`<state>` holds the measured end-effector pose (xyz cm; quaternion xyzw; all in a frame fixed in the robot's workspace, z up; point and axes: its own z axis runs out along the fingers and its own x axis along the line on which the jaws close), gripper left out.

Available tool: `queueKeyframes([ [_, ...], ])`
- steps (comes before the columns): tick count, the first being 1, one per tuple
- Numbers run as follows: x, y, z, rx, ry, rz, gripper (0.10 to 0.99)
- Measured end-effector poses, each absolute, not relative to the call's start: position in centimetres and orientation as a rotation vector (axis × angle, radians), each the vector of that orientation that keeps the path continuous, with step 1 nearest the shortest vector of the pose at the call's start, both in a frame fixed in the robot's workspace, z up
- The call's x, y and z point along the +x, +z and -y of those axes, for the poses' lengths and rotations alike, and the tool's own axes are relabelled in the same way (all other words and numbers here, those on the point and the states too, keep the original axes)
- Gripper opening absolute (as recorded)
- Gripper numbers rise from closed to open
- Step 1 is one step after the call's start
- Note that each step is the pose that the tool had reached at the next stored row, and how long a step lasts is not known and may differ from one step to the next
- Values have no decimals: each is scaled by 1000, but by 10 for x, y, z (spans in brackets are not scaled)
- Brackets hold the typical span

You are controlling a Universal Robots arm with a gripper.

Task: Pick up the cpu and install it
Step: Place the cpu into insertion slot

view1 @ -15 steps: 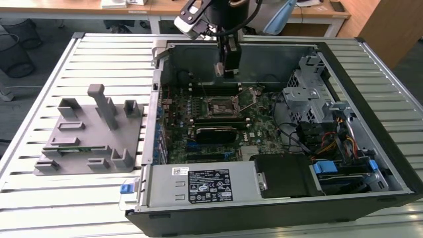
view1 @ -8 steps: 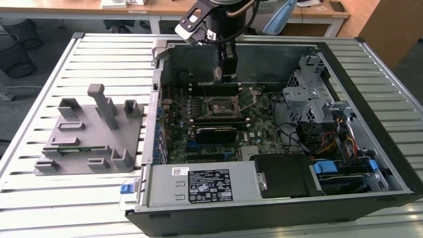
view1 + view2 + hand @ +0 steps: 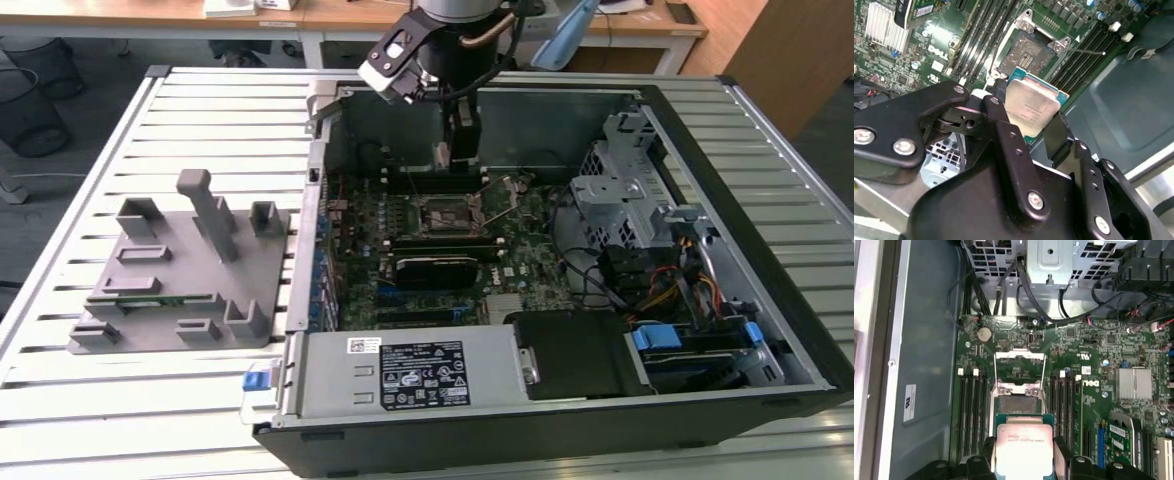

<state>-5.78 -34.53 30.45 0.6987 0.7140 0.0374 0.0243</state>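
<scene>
The cpu point(image 3: 1031, 107), a flat square chip with a silvery metal top and a green rim, is held by its two opposite edges between black fingers point(image 3: 999, 107). My gripper point(image 3: 1029, 114) is shut on it. In the first wrist view the cpu point(image 3: 1024, 447) hangs just short of the open socket point(image 3: 1018, 405), whose metal load plate point(image 3: 1020, 365) is flipped up. In the exterior view my gripper point(image 3: 454, 150) reaches down into the open computer case, a little behind the socket point(image 3: 450, 212) on the motherboard.
The case walls point(image 3: 561, 110) surround the motherboard. Memory slots point(image 3: 971, 410) flank the socket on both sides. A metal drive cage point(image 3: 621, 180) with cables stands on the exterior view's right, and a power supply point(image 3: 400, 370) lies in front. A grey fixture block point(image 3: 187, 270) sits on the slatted table.
</scene>
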Motion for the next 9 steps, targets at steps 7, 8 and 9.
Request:
queueKeyframes([
  [7,-58,298,345,2162,115,-2209,541],
  [8,-58,297,345,2162,116,-2209,541],
  [9,-58,296,345,2162,116,-2209,541],
])
